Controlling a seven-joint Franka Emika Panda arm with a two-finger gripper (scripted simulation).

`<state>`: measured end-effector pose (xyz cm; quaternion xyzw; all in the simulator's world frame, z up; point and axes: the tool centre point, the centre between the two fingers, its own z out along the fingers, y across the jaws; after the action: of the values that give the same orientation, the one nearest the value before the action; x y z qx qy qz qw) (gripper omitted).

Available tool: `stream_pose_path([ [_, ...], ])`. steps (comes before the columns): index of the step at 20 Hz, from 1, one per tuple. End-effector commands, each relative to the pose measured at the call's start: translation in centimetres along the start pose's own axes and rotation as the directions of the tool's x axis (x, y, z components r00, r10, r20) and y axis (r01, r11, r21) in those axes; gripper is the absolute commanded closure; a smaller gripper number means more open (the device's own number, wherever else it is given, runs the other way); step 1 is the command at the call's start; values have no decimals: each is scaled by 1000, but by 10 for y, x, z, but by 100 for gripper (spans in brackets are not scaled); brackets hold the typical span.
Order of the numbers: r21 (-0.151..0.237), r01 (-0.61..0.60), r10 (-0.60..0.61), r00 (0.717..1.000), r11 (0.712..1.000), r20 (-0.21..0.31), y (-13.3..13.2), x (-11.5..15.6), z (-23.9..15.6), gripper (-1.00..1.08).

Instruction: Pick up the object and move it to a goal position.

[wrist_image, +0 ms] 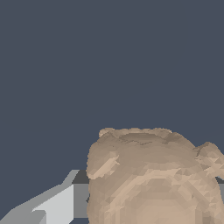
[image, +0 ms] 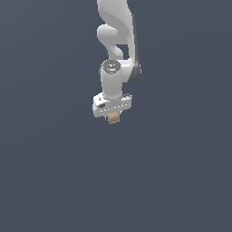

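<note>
The plain, flat slate-blue surface [image: 54, 181] fills both views without any mark, edge or shadow, so neither view shows whether it is a desk or how far it lies from the tool.

Against it stands the glossy white jointed robot arm [image: 115, 27], which enters from the top of the exterior view, bends through a rounded elbow and ends in a cylindrical wrist with a dark grey cap bearing small red and green marks. A dark grey band runs down the arm's side on the exterior view's right.

At the end of the wrist sits the white boxy tool [image: 113, 116], its body tilted slightly, with the lower end toward the exterior view's left. Its fingers are hidden behind the body in the exterior view. In the wrist view one pale grey finger [wrist_image: 57, 205] shows, lying right against the side of the lump; only a sliver of the other finger shows, at the right edge. The tool appears closed on the lump, gripping it.

The small tan-brown rounded lump with a mottled, faceted surface [image: 113, 118] pokes out directly below the tool's body, held between the fingers. In the wrist view it looms large and close to the camera [wrist_image: 153, 179], with a faint curved ring marking on the face turned toward the lens.
</note>
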<state>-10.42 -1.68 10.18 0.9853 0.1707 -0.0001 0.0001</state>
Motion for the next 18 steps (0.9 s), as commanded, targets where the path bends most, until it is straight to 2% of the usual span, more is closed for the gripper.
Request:
stream_pose_path([
  [1,0,0,0,1000,1000,-1,5,-1,-21,108],
  [18,2,1,-1,1000,1000,-2,45,-5,-191,108],
])
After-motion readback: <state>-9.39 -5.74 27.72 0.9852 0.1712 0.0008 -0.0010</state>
